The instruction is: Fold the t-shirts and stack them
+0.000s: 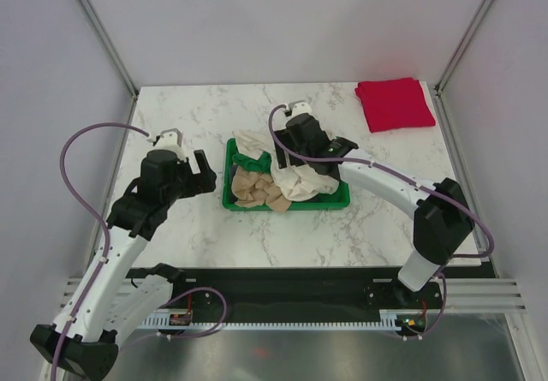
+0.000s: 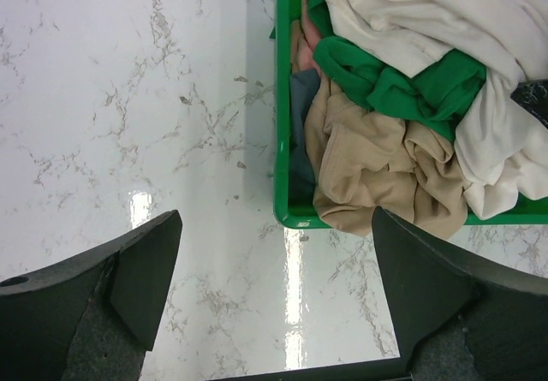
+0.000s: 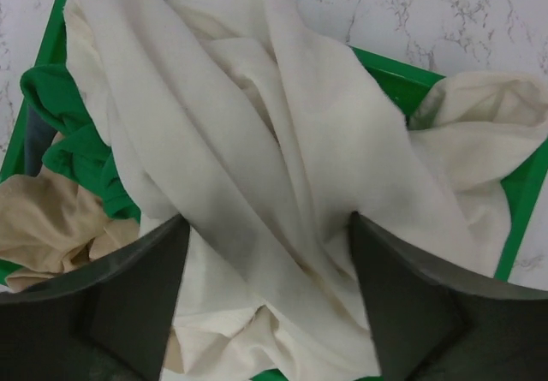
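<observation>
cream shirt (image 3: 257, 141) | tan shirt (image 2: 377, 167) | green shirt (image 2: 385, 86) | red shirt (image 1: 394, 104) | green crate (image 2: 281, 184)

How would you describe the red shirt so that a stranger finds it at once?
Look at the marble table, then its far right corner, beyond the green crate. The red shirt lies there alone, folded flat, while the other shirts are crumpled in the crate.

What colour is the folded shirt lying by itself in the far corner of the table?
The folded shirt is bright red, seen best in the top external view.
</observation>
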Action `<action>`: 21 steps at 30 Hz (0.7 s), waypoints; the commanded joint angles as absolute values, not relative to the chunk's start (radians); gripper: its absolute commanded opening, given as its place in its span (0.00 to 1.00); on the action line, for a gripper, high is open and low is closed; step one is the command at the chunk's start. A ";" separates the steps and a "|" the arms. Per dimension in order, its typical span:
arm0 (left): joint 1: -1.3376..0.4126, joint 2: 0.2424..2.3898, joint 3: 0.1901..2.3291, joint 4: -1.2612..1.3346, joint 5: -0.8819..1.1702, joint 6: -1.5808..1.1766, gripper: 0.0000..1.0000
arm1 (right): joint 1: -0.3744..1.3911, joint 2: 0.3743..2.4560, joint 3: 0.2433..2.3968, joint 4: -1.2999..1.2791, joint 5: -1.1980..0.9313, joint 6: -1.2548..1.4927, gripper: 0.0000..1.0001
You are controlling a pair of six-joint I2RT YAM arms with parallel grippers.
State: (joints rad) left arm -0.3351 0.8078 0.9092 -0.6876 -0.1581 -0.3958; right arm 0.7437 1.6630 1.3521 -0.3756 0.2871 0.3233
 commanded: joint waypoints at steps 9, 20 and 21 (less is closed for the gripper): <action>-0.333 0.822 0.914 -0.681 -0.187 -0.416 1.00 | 0.703 1.686 1.430 -0.411 0.235 0.272 0.00; -0.331 0.870 0.946 -0.660 -0.140 -0.492 1.00 | 0.698 1.228 1.790 -0.465 0.485 0.195 0.00; -0.333 0.876 0.946 -0.654 -0.135 -0.498 1.00 | 0.698 1.174 1.776 -0.433 0.492 0.189 0.00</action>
State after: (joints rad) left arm -0.3351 0.8627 0.9100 -0.6857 -0.1677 -0.4381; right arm 0.7017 1.4288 1.6951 -0.5678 0.3710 0.2184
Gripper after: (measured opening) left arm 0.993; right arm 0.011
